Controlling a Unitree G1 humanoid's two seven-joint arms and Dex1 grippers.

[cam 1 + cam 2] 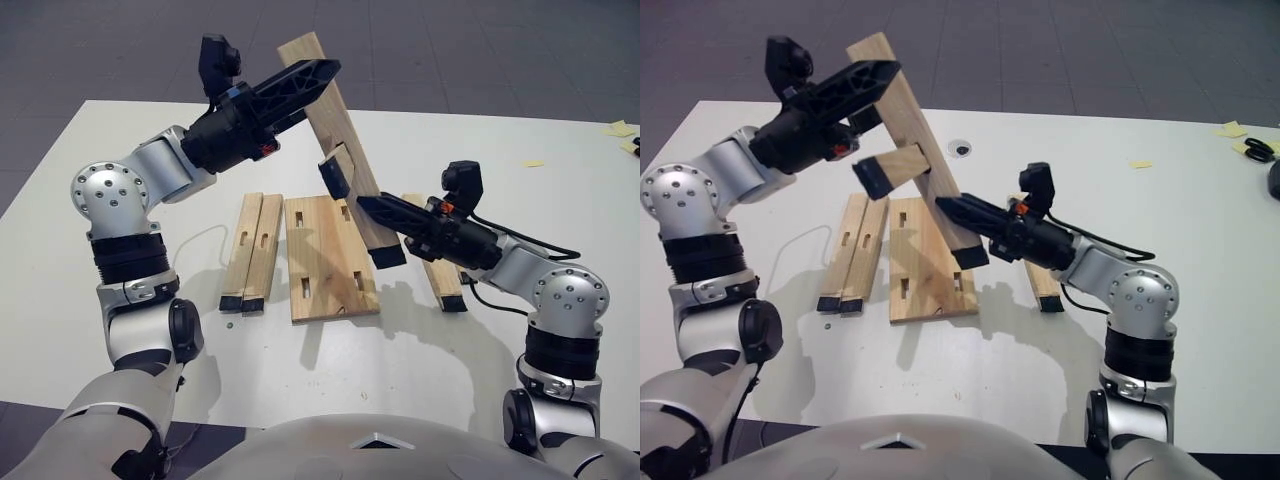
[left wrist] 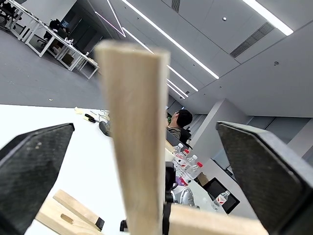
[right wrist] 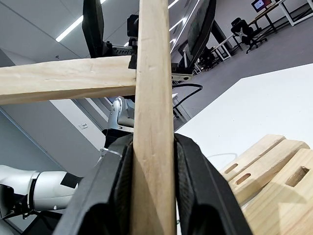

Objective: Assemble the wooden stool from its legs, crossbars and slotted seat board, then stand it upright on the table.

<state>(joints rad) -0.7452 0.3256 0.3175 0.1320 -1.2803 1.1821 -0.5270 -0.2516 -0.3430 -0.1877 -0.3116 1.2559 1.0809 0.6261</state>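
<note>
1. Your leg [image 1: 335, 125], crossbar [image 1: 342, 165] attached, is raised above the seat board [image 1: 320, 270] lying on the table [image 1: 480, 140].
2. Its long axis leans, top far-left, black-capped end lowest.
3. Your right gripper [image 1: 372, 205] is clamped on its lower half, likely carrying it.
4. Your left gripper [image 1: 318, 72] straddles the top with its fingers spread wide, seemingly ready to steady it.

The slotted seat board [image 1: 325, 265] lies flat on the table [image 1: 560, 180] at the centre of the frame. Two legs [image 1: 253, 250] lie side by side just left of it, and a third leg [image 1: 445, 280] lies to its right. Above the board a tilted leg [image 1: 332, 120] slants towards upper centre, a crossbar [image 1: 345, 160] jutting from its left side. The left gripper [image 1: 322, 72] straddles its top end from the upper left. The right gripper [image 1: 372, 208] pinches its lower part from the right.
</note>
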